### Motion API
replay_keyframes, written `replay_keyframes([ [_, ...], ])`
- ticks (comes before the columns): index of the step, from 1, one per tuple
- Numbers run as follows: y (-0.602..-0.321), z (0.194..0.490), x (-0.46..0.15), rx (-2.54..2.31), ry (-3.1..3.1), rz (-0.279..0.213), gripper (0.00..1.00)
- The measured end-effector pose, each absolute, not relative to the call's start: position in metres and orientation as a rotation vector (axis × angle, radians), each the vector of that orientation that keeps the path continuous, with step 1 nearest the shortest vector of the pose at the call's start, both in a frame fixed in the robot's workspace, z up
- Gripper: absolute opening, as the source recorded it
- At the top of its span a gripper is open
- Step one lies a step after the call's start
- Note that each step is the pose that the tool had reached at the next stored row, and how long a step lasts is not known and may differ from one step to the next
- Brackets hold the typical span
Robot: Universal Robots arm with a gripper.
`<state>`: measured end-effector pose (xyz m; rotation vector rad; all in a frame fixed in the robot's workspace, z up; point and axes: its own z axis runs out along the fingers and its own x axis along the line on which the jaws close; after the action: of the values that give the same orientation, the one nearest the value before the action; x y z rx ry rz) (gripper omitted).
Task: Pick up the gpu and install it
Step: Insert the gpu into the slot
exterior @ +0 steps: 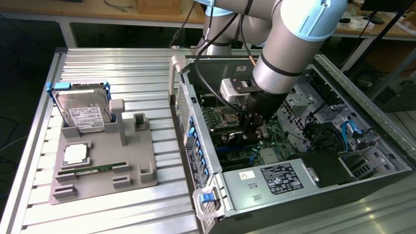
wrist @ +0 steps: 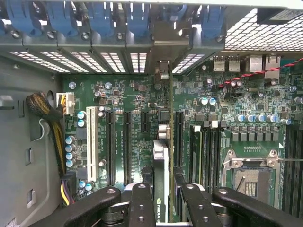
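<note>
The gpu (wrist: 161, 163) shows edge-on in the wrist view, a thin card with a green logo, held upright between my black fingers (wrist: 141, 204). My gripper (wrist: 163, 191) is shut on it. The card hangs over the green motherboard (wrist: 128, 99), in line with a long black expansion slot (wrist: 178, 137). Its metal bracket end (wrist: 162, 71) reaches toward the perforated rear wall of the case. In the exterior view my gripper (exterior: 252, 127) is deep inside the open computer case (exterior: 364, 161), just above the board, with the dark gpu (exterior: 255, 137) at its tip.
Blue slot latches (wrist: 99, 19) line the rear wall and an open processor socket (wrist: 251, 175) lies beside the memory slots. Yellow and black cables (wrist: 52, 127) hang near the side wall. Outside the case, a grey fixture (exterior: 104, 165) holds a hard drive (exterior: 81, 112) and a green memory stick (exterior: 91, 169).
</note>
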<state>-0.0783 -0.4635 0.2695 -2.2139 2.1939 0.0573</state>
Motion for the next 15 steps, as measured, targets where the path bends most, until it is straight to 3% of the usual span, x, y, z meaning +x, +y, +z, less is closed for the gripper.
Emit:
replay_keyframes([
  [15, -0.4619, 0.2693, -0.0815, -2.212, 2.196, 0.057, 0.27],
])
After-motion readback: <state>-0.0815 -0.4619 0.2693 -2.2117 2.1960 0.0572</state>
